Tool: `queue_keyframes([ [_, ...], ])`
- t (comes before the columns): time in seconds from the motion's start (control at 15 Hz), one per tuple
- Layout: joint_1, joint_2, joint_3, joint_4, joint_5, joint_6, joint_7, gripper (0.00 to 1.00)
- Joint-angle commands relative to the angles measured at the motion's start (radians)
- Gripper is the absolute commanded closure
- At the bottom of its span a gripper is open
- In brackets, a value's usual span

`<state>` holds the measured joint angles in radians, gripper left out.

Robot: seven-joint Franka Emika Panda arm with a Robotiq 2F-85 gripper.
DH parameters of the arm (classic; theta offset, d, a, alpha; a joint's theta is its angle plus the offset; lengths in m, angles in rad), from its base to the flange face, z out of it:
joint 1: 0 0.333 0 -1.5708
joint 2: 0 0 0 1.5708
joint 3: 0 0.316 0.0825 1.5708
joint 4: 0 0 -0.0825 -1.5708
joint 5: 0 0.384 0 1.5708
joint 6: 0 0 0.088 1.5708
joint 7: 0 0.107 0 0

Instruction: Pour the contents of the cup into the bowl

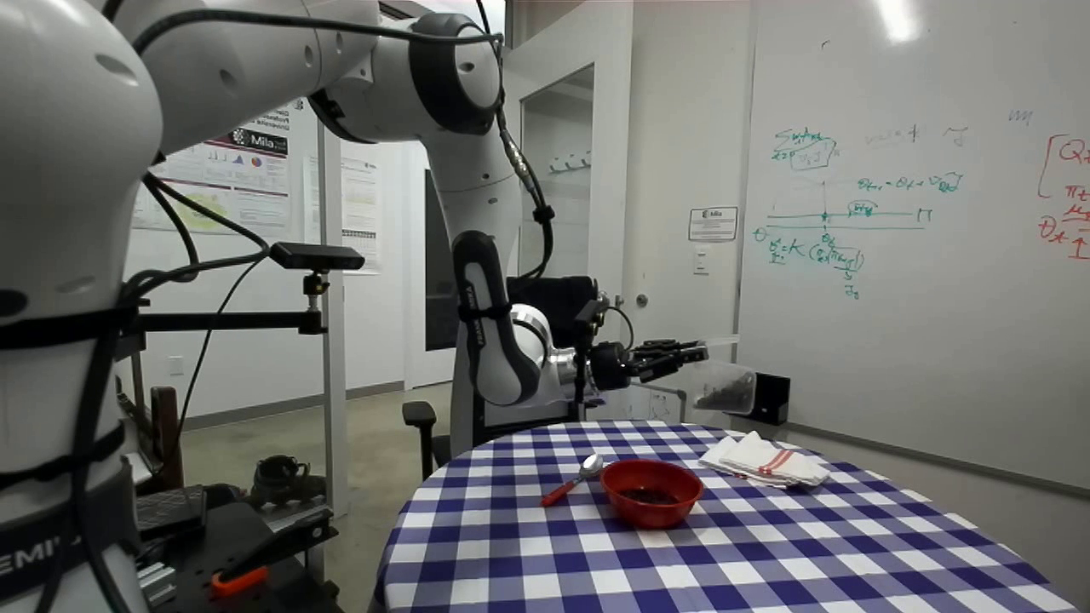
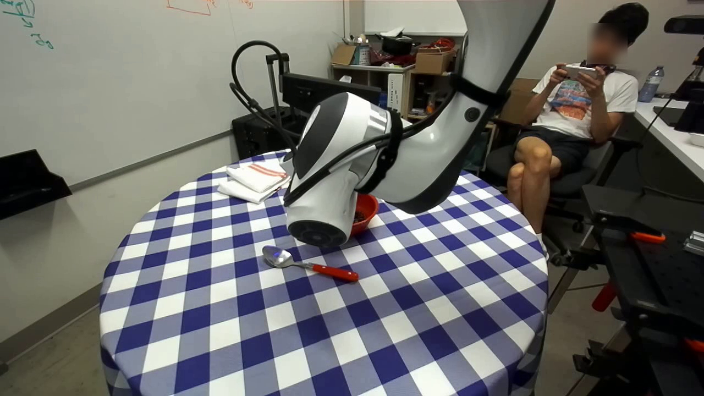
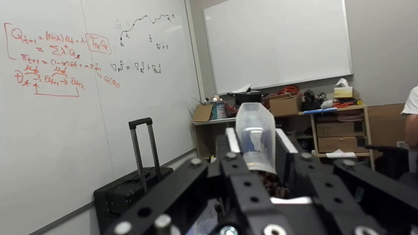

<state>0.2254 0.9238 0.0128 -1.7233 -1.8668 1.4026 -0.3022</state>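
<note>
The clear plastic cup (image 1: 731,390) is held tilted well over, above table height, in an exterior view. Dark contents show through its lower wall. My gripper (image 1: 681,358) points nearly level and is shut on the cup. In the wrist view the cup (image 3: 256,137) sits between both finger pads of the gripper (image 3: 258,142), and dark beans show under its near edge. The red bowl (image 1: 651,513) stands upright on the table with some dark contents in it. In an exterior view the arm's wrist partly covers the bowl (image 2: 369,208) and hides the gripper and cup.
A spoon with a red handle (image 1: 562,491) lies beside the bowl on the checked tablecloth (image 1: 528,545). A folded white cloth (image 1: 766,460) lies near the table's far edge. A whiteboard (image 1: 920,340) stands behind. A person (image 2: 572,115) sits beyond the table.
</note>
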Motion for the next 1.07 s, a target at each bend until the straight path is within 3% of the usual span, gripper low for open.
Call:
queue_keyframes([
  [0.0,0.002,0.021,0.005,0.030,-0.007,-0.033,-0.043,0.93],
  [1.0,0.001,0.021,0.006,0.032,0.005,-0.037,-0.061,0.93],
])
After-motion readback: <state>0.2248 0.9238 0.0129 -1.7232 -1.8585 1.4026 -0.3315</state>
